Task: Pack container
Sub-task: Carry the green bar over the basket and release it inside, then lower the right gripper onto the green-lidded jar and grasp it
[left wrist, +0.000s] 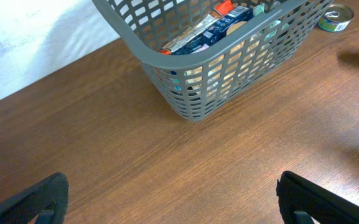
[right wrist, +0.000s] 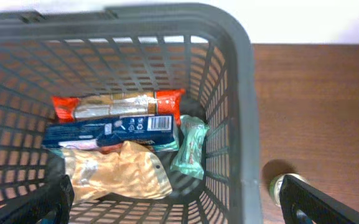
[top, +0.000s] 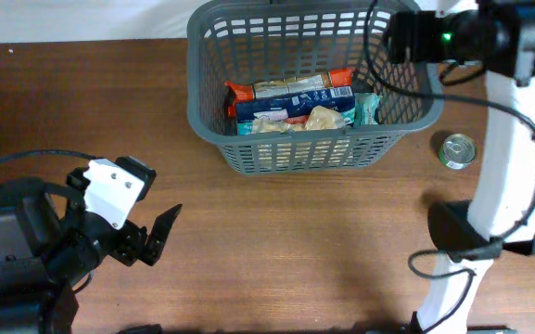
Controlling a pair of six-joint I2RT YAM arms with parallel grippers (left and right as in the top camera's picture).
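The container, a dark grey slotted basket (top: 210,111), stands at the far middle of the table. Inside lie an orange-red packet (top: 286,86), a blue box (top: 290,105), a tan bag (top: 295,122) and a teal packet (top: 367,109). My right gripper (right wrist: 179,211) hovers over the basket's right end, open wide and empty; one finger is over the inside, the other outside past the rim (right wrist: 238,93). My left gripper (top: 156,237) is open and empty, high over bare wood at the near left, well short of the basket (left wrist: 191,93).
A small round tin can (top: 457,150) stands on the table just right of the basket; it also shows in the right wrist view (right wrist: 277,185) and the left wrist view (left wrist: 336,17). The right arm's base (top: 471,237) stands at the near right.
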